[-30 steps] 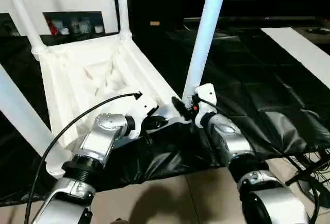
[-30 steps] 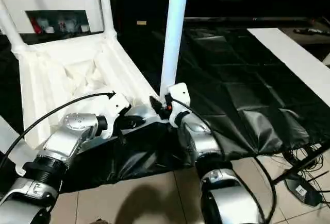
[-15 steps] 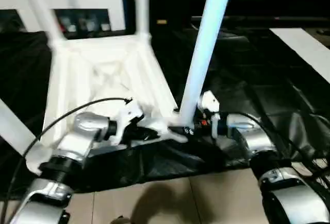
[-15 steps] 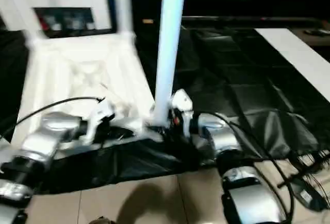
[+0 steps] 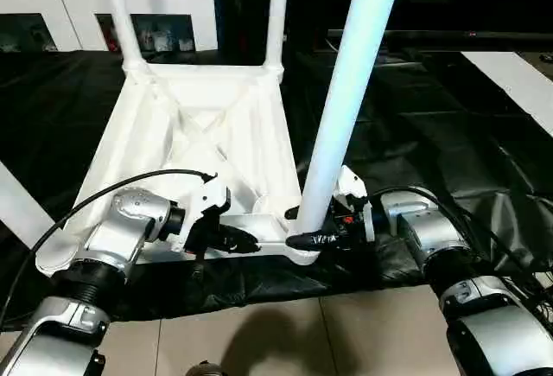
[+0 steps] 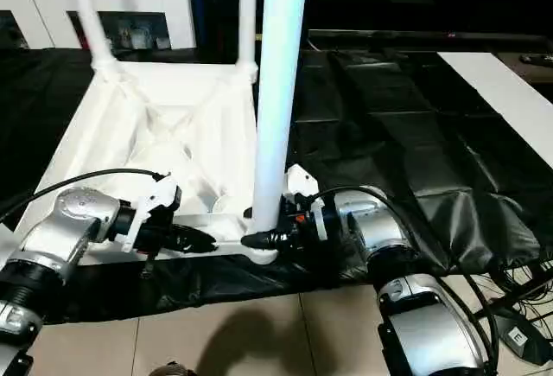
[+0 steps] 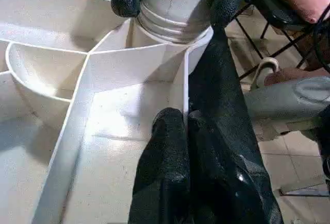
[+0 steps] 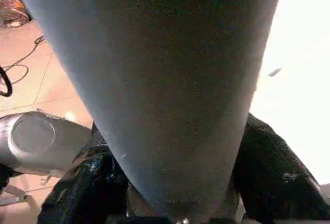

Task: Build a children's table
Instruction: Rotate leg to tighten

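Since a second ago the right gripper (image 5: 302, 227) has swung round to the side of the near leg (image 5: 346, 108), and its jaws now clasp the leg's base. The left gripper (image 7: 175, 131), jaws pinched on the rim, steadies the children's table (image 5: 199, 134), which lies upside down on the black mat (image 5: 415, 134). To do this well, screw the leg into its socket turn by turn, no tilting.

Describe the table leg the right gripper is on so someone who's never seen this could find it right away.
Start at the white children's table lying upside down on the black floor covering. Its legs stand up from the corners; take the near leg, at the corner closest to the robot's right arm. It alone has the right gripper closed around its base.
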